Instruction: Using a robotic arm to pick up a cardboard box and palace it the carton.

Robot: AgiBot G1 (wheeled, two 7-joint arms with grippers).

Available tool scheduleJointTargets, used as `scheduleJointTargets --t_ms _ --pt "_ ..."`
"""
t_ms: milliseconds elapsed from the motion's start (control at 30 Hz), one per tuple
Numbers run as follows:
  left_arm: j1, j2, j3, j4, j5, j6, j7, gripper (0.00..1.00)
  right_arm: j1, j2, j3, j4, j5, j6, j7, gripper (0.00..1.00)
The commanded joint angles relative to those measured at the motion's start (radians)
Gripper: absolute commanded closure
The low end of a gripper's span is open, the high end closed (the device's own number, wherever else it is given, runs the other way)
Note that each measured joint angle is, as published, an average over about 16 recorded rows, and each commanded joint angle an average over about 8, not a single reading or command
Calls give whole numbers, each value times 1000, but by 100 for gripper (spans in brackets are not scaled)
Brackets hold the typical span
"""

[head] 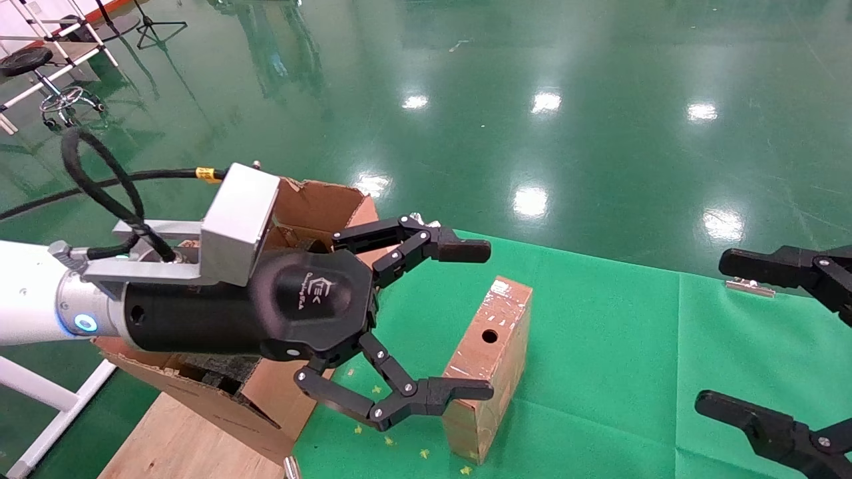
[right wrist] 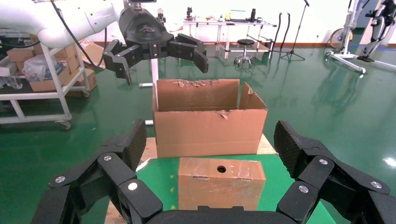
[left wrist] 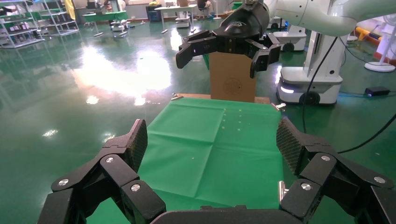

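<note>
Two wide-open claws wait here: the left gripper [head: 476, 319] hangs above the small cardboard box [head: 489, 369], which stands on the green cloth [head: 599, 346] beside the big carton [head: 313, 206], while the right gripper [head: 752, 332] sits off to the side.

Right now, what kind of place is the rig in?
Probably a robotics lab or test hall: glossy green floor, metal shelving, another white robot base, and workbenches along the far wall.
</note>
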Motion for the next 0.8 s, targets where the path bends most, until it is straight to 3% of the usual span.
scheduleJointTargets --t_ms 33,500,567,733,800 --pt "0 0 0 0 0 0 0 0 0 0 0 0 0 0 0 0" --pt "0 0 0 0 0 0 0 0 0 0 0 0 0 0 0 2" --pt "0 0 0 0 0 0 0 0 0 0 0 0 0 0 0 19" --pt "-3 -5 1 -4 16 -5 6 0 0 0 0 0 0 0 0 81" --pt "-7 -9 3 -8 35 -16 10 0 0 0 0 0 0 0 0 98"
